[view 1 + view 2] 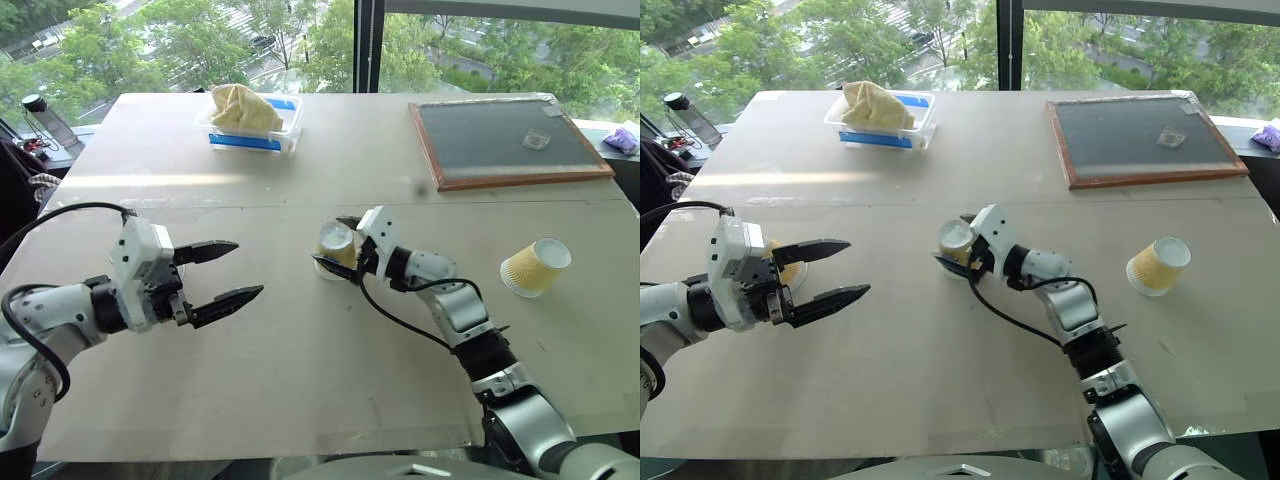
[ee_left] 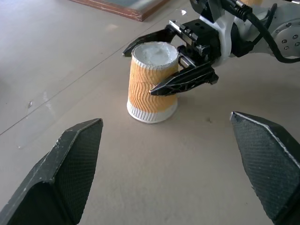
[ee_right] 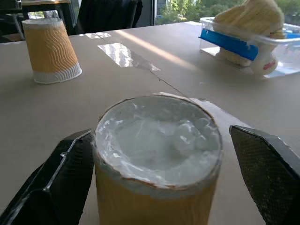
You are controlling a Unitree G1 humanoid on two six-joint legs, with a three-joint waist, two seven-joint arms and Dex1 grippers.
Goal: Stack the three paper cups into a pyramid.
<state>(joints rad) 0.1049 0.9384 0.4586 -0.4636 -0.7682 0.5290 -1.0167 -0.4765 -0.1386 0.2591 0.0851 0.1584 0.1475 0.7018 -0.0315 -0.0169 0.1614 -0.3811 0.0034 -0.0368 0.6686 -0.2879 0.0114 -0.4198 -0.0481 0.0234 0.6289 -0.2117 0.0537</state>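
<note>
One of the paper cups stands upside down at the table's middle. My right gripper is open around it, one finger against its side and the other apart. My left gripper hangs open above the table's left part, pointing toward that cup, nothing between its fingers. A second cup stands behind the left gripper, mostly hidden; the right wrist view shows this cup upside down. The third cup stands upside down at the right.
A clear tub with a blue label holding a yellowish cloth stands at the back. A framed dark board lies at the back right. A bottle stands beyond the table's far left corner.
</note>
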